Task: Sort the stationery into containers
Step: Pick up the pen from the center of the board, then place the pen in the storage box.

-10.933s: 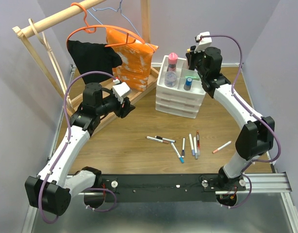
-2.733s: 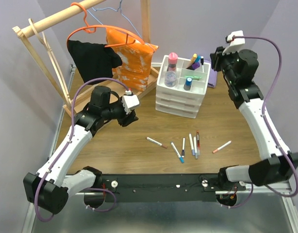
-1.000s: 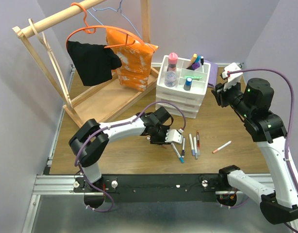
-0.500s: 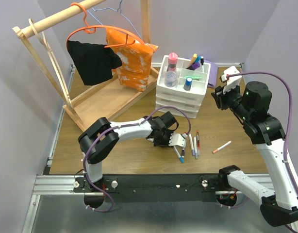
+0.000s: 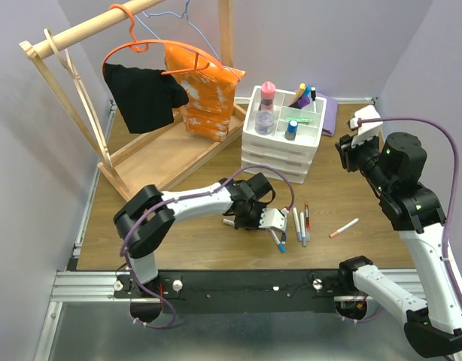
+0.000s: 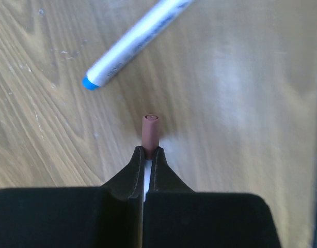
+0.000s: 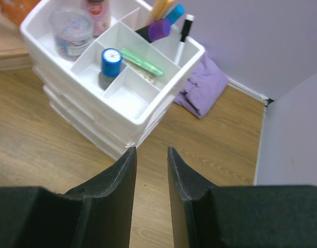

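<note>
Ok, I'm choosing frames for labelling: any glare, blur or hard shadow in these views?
Left wrist view: a pale glare patch on the table right of the red-capped pen, and the left gripper is a near-black silhouette. Right wrist view: the right gripper looks soft-edged, the organiser crisper. Top external view: evenly lit, shadows faint.

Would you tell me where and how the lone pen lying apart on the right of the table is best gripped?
Grip the lone pen at mid-barrel, coming straight down from above and closing across its width: it lies flat and slanted on the table, clear of the other pens.
</note>
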